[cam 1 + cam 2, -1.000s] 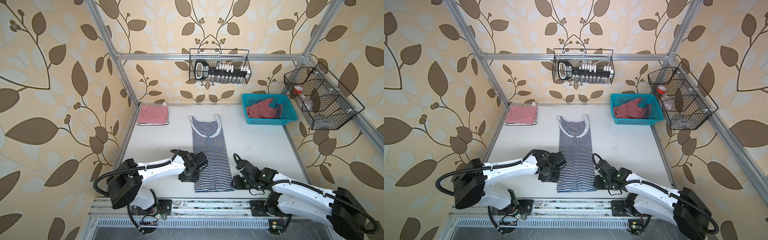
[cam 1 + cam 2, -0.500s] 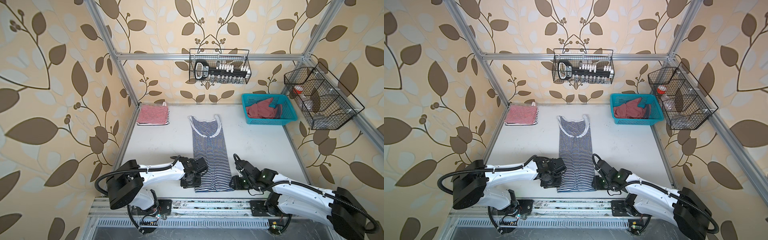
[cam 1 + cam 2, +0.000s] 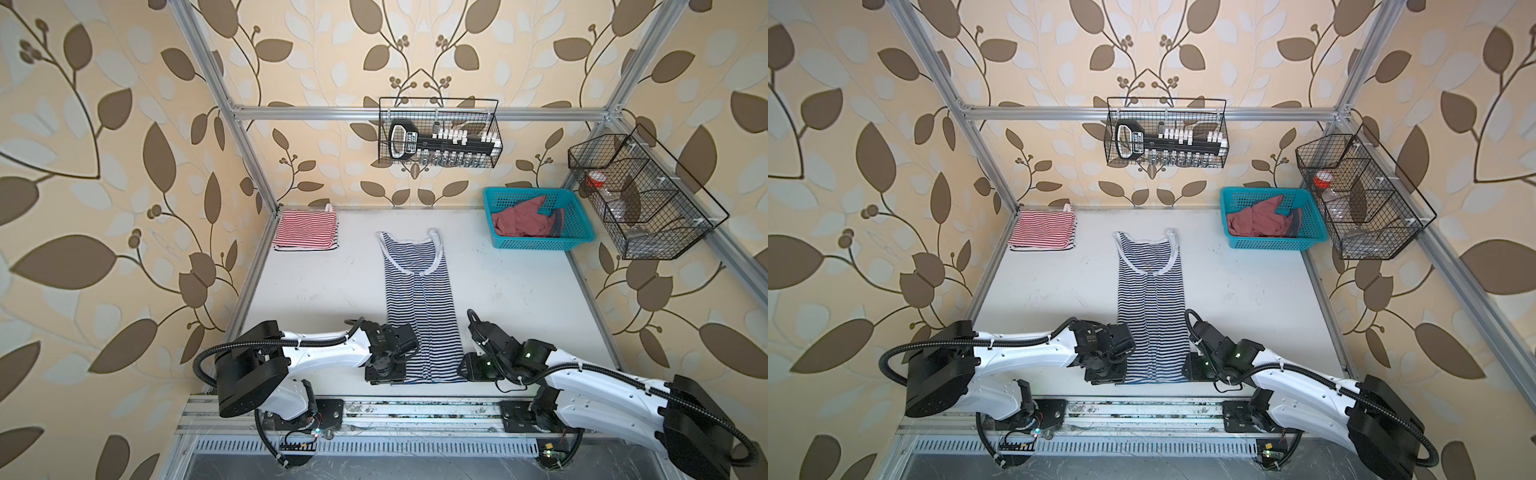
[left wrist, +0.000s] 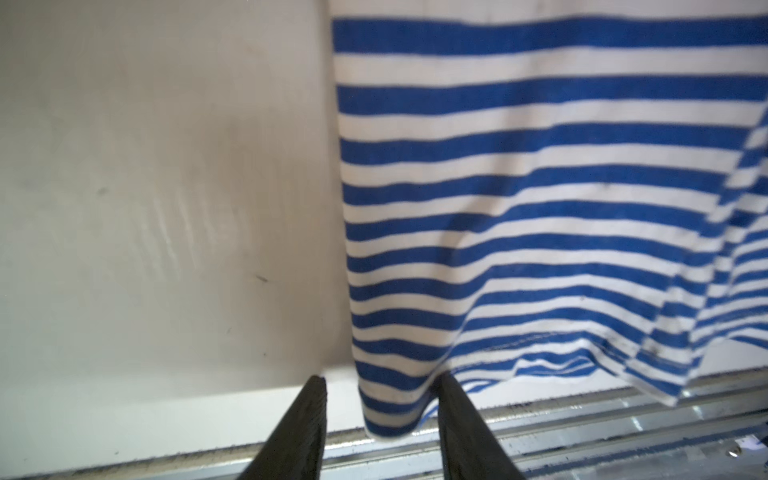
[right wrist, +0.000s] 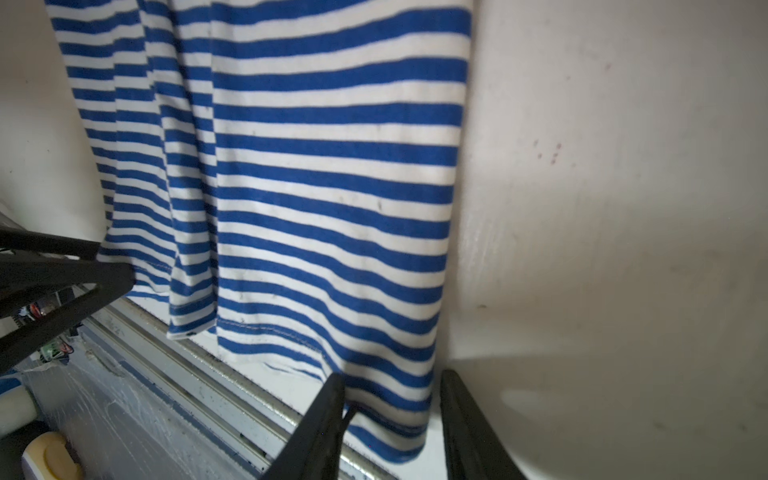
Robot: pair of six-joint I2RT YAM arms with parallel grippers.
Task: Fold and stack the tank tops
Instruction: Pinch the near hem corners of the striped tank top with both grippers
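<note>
White arms [image 3: 324,359], black joints [image 3: 249,374], ribbed black cables [image 3: 198,370]; left hand [image 4: 382,380] and right hand [image 5: 392,376] bear tapered black fingers [image 4: 299,432]

Bright, even light with soft shadows; wrist views slightly blurred.

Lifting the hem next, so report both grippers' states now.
Left gripper: open, jaws astride one hem corner of the navy-striped tank top, not clamped on it.
Right gripper: open, astride the other hem corner.
</note>
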